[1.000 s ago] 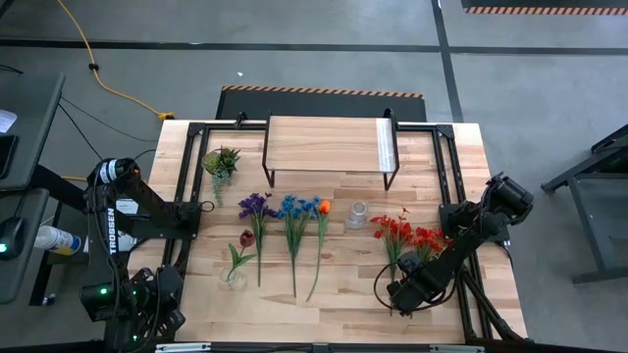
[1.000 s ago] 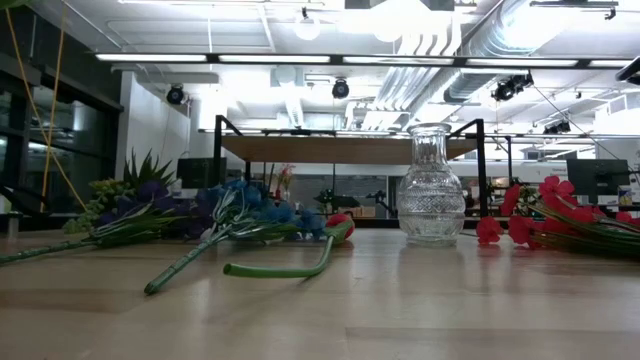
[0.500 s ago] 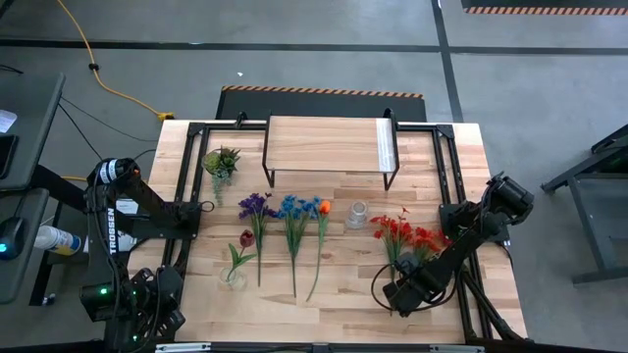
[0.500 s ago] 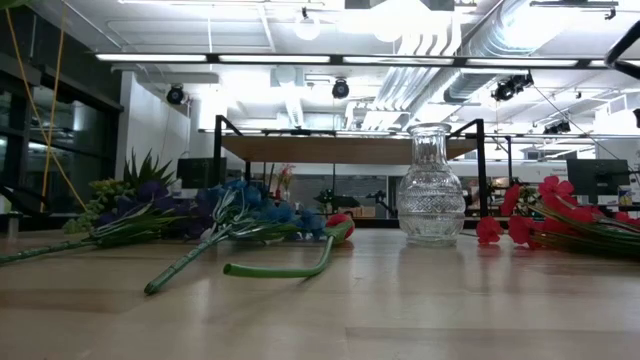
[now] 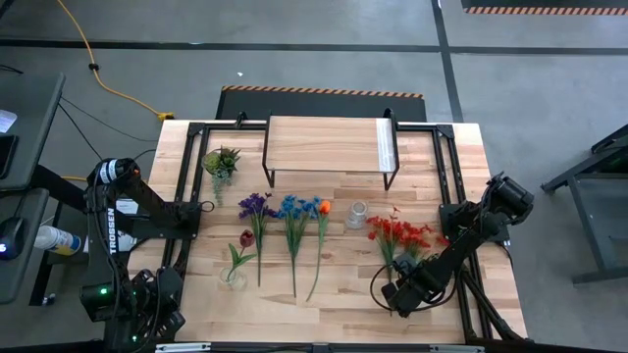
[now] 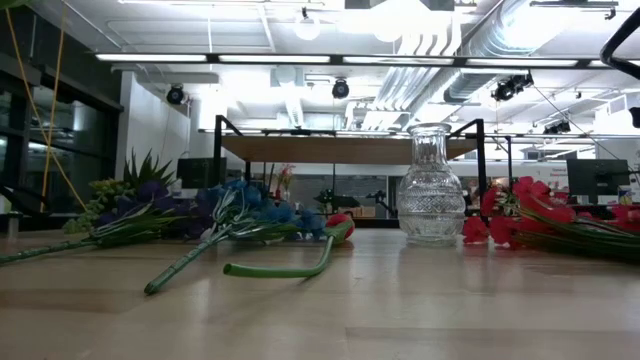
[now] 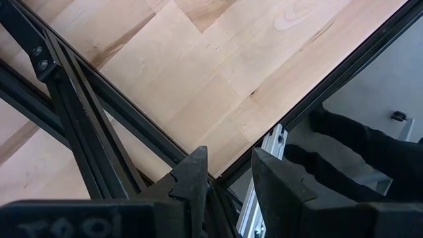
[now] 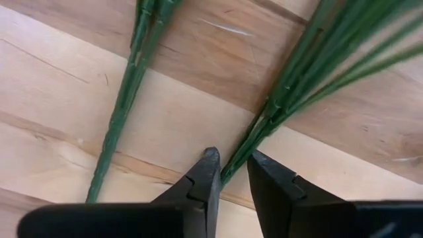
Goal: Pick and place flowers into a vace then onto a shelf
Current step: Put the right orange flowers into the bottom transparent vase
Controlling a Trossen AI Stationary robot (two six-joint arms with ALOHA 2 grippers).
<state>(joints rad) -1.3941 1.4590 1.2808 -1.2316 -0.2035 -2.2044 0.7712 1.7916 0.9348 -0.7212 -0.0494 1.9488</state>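
Note:
A bunch of red flowers (image 5: 397, 235) lies on the table right of the clear glass vase (image 5: 357, 214), its blooms toward the vase. My right gripper (image 5: 395, 293) is at the bunch's near stem end, closing on it. Purple (image 5: 257, 206), blue (image 5: 292, 208) and orange (image 5: 323, 207) flowers lie side by side left of the vase. The shelf (image 5: 329, 144) stands at the far edge. My left gripper (image 7: 230, 175) waits off the table's near left corner, fingers a little apart and empty. My right gripper is closing on the red bunch's green stems (image 8: 232, 166) at their near free end, between its two fingertips (image 8: 210, 165). The fingers point almost straight down at the stems, low over the tabletop. The stems fan out ahead of the fingers; the blooms (image 6: 510, 215) rest near the table.
A small green spiky plant (image 5: 220, 161) stands at the far left. A dark red bloom (image 5: 245, 238) leans in a small glass (image 5: 233, 279) near the left front. A separate green stem (image 8: 125, 112) lies beside the red bunch. Black frame rails run along both table sides.
My right gripper has gone a little toward the table's left edge with the red bunch. The bunch has slid along the table toward the vase, its blooms now closer to the glass.

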